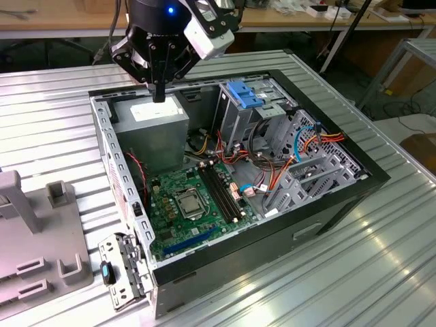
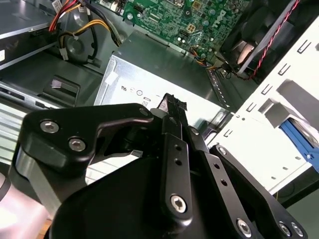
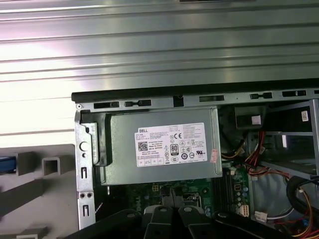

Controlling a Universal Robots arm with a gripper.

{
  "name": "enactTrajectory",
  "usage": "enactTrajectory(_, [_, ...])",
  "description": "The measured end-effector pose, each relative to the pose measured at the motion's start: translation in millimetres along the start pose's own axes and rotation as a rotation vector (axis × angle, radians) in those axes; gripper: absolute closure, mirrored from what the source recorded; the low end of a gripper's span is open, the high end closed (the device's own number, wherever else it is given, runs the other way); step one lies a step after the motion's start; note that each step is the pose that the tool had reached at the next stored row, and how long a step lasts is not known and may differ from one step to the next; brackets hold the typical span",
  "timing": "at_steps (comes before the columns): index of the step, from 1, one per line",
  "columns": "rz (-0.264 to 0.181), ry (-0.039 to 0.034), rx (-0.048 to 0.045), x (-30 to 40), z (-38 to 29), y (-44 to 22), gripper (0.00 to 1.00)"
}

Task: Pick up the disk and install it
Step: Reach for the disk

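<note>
My gripper (image 1: 159,97) hangs over the back left corner of the open computer case (image 1: 340,197). It sits just above the grey power supply (image 1: 150,133). In the second wrist view its black fingers (image 2: 172,107) are pressed together with nothing between them, above the power supply's labelled top (image 2: 144,82). A strip of blue plastic (image 2: 299,139) shows in the grey fixture outside the case wall, and again at the picture's edge in the first wrist view (image 3: 6,165). I cannot tell whether that is the disk. A blue bracket (image 1: 245,93) tops the metal drive cage (image 1: 235,126).
The green motherboard (image 1: 194,201) lies in the case, with red, orange and yellow cables (image 1: 279,167) beside the drive cage. A grey fixture with slots (image 1: 41,245) stands on the ribbed metal table (image 1: 340,286) at the exterior view's left. A hinged metal latch plate (image 1: 119,272) hangs off the case's front corner.
</note>
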State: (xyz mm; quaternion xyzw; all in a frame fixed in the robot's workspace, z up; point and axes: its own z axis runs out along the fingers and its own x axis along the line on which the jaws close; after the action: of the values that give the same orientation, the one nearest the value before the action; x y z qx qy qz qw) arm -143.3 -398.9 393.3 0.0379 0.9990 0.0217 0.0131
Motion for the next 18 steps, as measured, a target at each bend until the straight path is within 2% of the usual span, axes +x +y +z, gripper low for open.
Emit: enactTrajectory(18, [0.000, 0.0000, 0.0000, 11.2, -0.3, -0.9, 0.89])
